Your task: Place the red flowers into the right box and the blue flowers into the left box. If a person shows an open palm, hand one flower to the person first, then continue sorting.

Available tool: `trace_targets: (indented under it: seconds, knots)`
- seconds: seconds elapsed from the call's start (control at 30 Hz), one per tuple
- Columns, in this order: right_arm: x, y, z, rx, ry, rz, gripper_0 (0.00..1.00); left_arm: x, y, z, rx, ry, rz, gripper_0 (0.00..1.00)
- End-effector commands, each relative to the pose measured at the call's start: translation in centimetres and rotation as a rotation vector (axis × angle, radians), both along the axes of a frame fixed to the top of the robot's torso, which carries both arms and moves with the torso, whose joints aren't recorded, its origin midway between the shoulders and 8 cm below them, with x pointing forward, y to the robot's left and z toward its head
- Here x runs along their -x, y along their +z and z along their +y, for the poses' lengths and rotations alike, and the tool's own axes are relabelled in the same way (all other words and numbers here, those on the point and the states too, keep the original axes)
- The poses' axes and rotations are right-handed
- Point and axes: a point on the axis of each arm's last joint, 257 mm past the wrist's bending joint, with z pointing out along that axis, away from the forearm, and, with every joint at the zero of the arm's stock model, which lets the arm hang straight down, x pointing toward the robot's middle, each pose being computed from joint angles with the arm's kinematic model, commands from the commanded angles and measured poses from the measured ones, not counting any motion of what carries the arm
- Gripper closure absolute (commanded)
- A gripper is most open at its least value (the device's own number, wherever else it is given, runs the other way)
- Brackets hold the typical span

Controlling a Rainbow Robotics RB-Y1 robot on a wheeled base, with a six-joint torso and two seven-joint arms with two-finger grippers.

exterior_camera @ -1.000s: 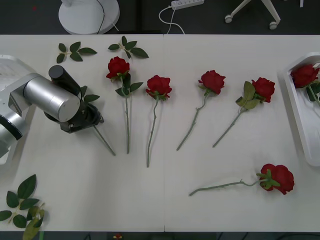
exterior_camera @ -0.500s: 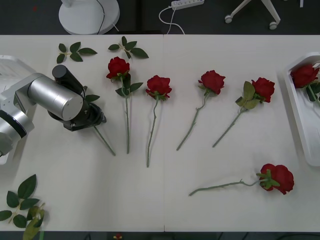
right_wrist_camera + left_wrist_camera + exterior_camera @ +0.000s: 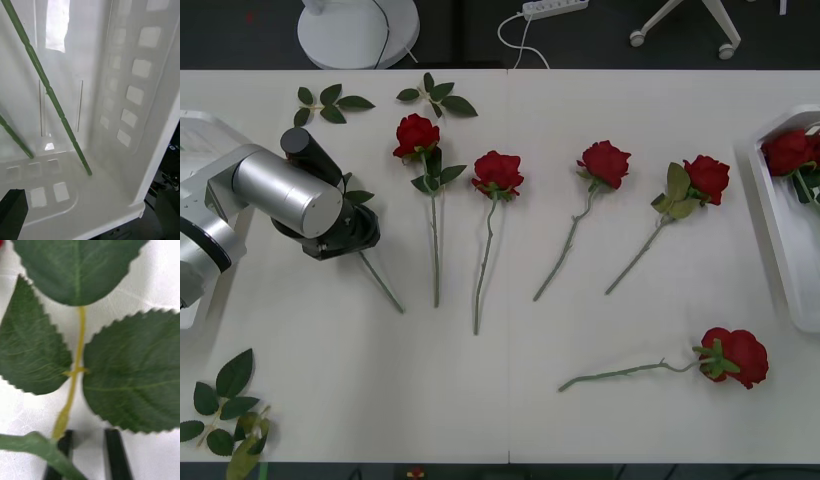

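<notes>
Since the earlier frames we saw the left arm draw slightly back toward the robot's left, and the bare stem end under it shifted the same way, so we judged that flower was being dragged along; in the front view the left gripper [image 3: 348, 232] sat low over the table [image 3: 510, 400] at the left side, its wrist hiding the bloom, with the stem [image 3: 380, 282] trailing out from beneath; four red flowers [image 3: 498, 172] lay in a row across the middle of the table with stems pointing toward the robot, and a fifth lay apart nearer the front right; the right box [image 3: 778, 235] at the right edge already held at least one red bloom, which fits the sorting rule; the left box [image 3: 200, 125] showed as a white rim behind the left arm; in the right wrist view that camera looked straight into the white tray, where two green stems lay on its floor, and one black fingertip [image 3: 13, 213] showed at a corner, so we could not tell how the right gripper's fingers stood; in the left wrist view two black fingers [image 3: 114, 453] stood a narrow gap apart beside a leaf sprig [image 3: 77, 363] and the green stem, too close for us to tell whether they gripped it.
</notes>
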Motion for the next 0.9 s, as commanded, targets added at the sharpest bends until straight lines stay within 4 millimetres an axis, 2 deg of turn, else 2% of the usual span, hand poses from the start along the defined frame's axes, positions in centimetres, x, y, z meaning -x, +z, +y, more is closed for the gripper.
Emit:
trace_targets:
  seconds: [0.03, 0.1, 0.17, 0.33, 0.37, 0.4, 0.5, 0.63, 0.7, 0.83, 0.9]
  knots:
    - [-2.0, 7.7, 1.5, -0.044, 0.028, -0.107, 0.0, -0.4, -0.2, -1.2, -0.011, -0.061, -0.009, 1.0]
    - [-2.5, 8.4, 4.5, -0.12, 0.019, -0.126, 0.0, -0.4, -0.2, -1.1, -0.015, -0.066, -0.013, 1.0]
    - [-2.9, 8.5, 8.6, -0.213, -0.014, -0.14, 0.0, -0.6, 0.1, -0.8, -0.023, -0.077, -0.02, 1.0]
    - [-3.7, 7.8, 16.3, -0.394, -0.127, -0.169, 0.0, -0.7, 2.1, -0.2, -0.045, -0.12, -0.056, 1.0]
    - [-4.1, 7.5, 18.5, -0.433, -0.162, -0.18, 0.0, -0.6, 2.9, -0.2, -0.051, -0.143, -0.072, 1.0]
    - [-4.2, 7.2, 19.4, -0.445, -0.174, -0.181, 0.0, -0.6, 3.2, 0.0, -0.056, -0.15, -0.078, 1.0]
    - [-4.8, 6.3, 23.7, -0.523, -0.261, -0.193, 0.0, -0.1, 5.9, -0.7, -0.051, -0.212, -0.134, 1.0]
    - [-6.3, 5.4, 29.0, -0.676, -0.373, -0.206, 0.0, 0.8, 11.3, -4.0, 0.047, -0.295, -0.244, 1.0]
    - [-6.8, 5.1, 30.5, -0.723, -0.399, -0.213, 0.0, 1.2, 13.5, -6.0, 0.103, -0.33, -0.291, 1.0]
    - [-8.4, 4.2, 34.3, -0.818, -0.436, -0.234, 0.0, 2.6, 19.5, -12.3, 0.231, -0.441, -0.438, 1.0]
    - [-9.2, 4.1, 35.5, -0.84, -0.436, -0.246, 0.0, 3.0, 21.5, -14.4, 0.289, -0.468, -0.495, 1.0]
